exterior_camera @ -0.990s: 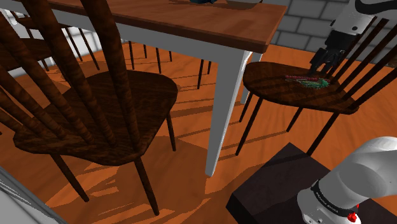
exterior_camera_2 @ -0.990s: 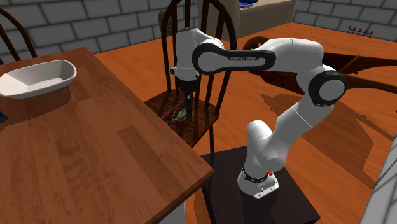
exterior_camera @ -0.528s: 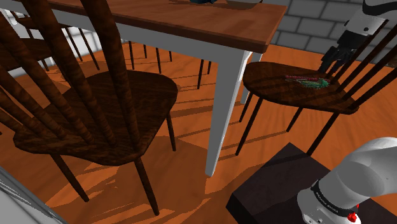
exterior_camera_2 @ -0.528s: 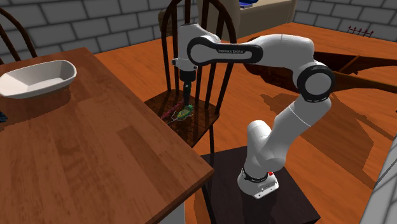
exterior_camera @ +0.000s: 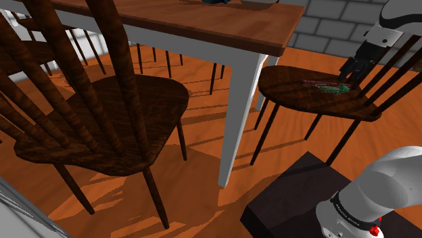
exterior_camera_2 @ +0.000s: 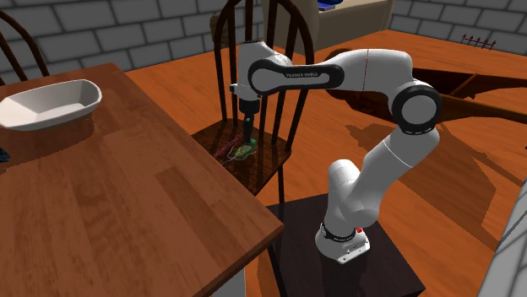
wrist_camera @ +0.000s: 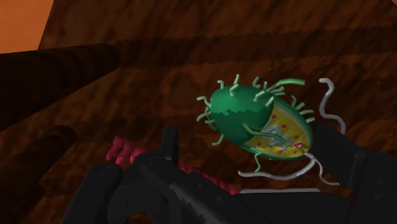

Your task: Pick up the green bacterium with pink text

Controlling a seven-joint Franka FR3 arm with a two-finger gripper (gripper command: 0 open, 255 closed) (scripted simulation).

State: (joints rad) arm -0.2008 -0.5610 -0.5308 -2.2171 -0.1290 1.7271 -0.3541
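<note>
Green bacterium [wrist_camera: 254, 118] lies on a dark wood chair seat [exterior_camera: 297, 94], pink text [wrist_camera: 124, 151] just beside it. Gripper [exterior_camera_2: 246, 137] is right over it; I read the fingers as apart, bacterium between them, not clamped afaict. Chair is next to the brown-topped surface [exterior_camera_2: 127, 202] w/ a white bowl [exterior_camera_2: 51, 103] on it. Orange wood floor [exterior_camera: 203, 138], grey brick walls [exterior_camera_2: 127, 29].

Grey brick walls [exterior_camera_2: 127, 25] close in the room around me, over an orange plank floor [exterior_camera: 203, 142]. A brown wooden desk [exterior_camera_2: 110, 211] stands on white legs [exterior_camera: 240, 115], with dark spindle-backed chairs [exterior_camera: 115, 115] drawn up beside it, casting striped shadows on the boards.
</note>
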